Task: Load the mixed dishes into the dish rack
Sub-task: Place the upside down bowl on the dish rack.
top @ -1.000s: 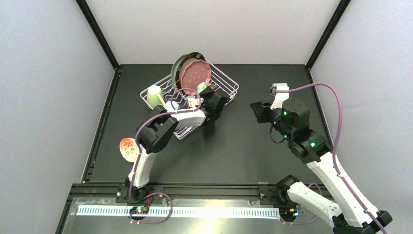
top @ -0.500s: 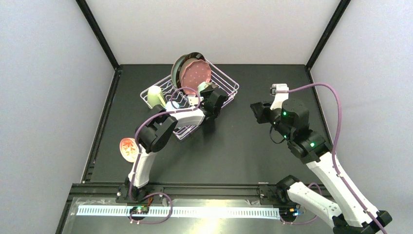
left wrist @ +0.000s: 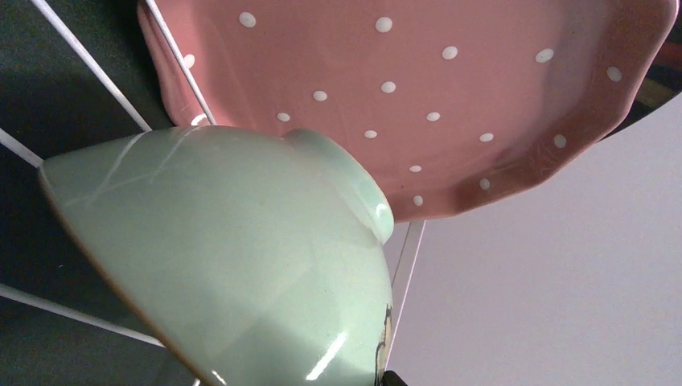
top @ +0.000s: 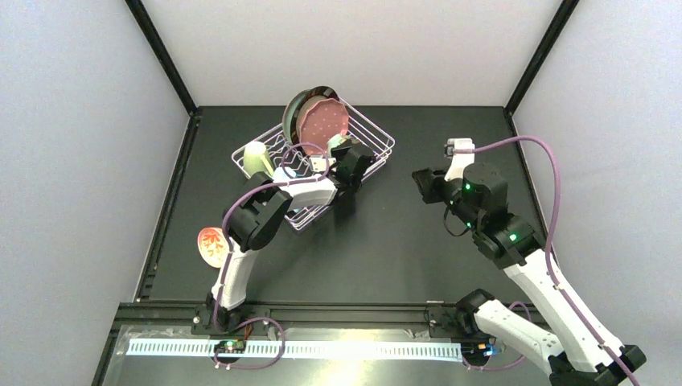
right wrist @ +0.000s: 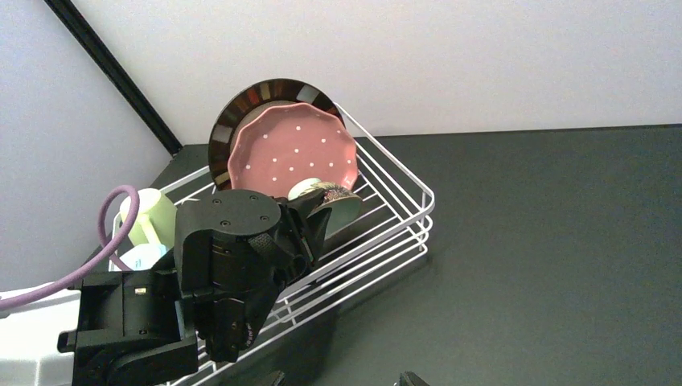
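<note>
Left of centre at the far side of the black bench (top: pixel 386 241): a rectangular white wire dish rack (top: pixel 376 138), set askew to the bench edges.

Upright at the rack's far end, a mint-green plate and, in front of it, a pale-centred plate with a dark rim (top: pixel 293 112). Directly in front of them, also on edge, a pink scalloped plate with white speckles (top: pixel 323 122), close against the second.

At the rack's left corner, a pale green ceramic mug (top: pixel 256 158). Just beside it, a light blue mug (right wrist: pixel 145 257), partly hidden behind the left arm (top: pixel 257 217). Hard to tell which way up either one sits.

Reaching over the rack's near side, the left claw (top: pixel 343 151), pinching a small mint-green glazed bowl (left wrist: pixel 225 265) at its rim. Bowl tipped on its side inside the rack, foot ring turned toward the pink plate and just beside it. Impossible to say whether touching the plate, or whether resting on the wires.

Outside the rack, near the bench's left edge and close to the left arm: a small reddish patterned bowl (top: pixel 212 246), well apart from the other dishes.

To the right of the rack and well apart from it, the right claw (top: pixel 421 182), spread wide with nothing between the fingers, facing the rack.
</note>
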You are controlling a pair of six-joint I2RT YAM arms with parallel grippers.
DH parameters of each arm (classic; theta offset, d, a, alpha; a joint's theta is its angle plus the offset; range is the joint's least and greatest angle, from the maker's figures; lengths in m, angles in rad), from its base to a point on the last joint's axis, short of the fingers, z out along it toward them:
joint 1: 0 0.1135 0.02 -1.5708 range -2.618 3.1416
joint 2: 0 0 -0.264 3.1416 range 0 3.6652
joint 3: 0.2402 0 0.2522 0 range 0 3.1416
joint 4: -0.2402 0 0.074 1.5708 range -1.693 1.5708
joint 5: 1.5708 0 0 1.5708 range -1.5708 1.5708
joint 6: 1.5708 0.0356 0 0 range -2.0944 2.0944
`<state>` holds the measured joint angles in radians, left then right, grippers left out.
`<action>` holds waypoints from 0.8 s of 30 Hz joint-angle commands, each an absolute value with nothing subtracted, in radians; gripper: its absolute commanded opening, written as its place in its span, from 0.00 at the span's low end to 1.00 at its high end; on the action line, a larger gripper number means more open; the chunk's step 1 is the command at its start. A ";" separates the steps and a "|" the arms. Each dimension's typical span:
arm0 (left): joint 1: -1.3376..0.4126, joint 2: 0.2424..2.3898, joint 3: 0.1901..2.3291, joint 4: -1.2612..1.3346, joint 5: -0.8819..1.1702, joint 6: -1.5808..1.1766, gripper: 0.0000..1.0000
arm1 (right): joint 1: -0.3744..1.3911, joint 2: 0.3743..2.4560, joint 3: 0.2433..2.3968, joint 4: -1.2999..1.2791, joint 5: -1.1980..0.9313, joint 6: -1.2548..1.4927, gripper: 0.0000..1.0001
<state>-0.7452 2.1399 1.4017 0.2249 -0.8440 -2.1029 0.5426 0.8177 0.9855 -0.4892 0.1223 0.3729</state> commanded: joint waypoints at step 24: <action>-0.716 2.170 1.489 0.210 -0.754 -2.097 0.53 | 0.539 0.839 0.966 -0.446 0.138 0.373 0.84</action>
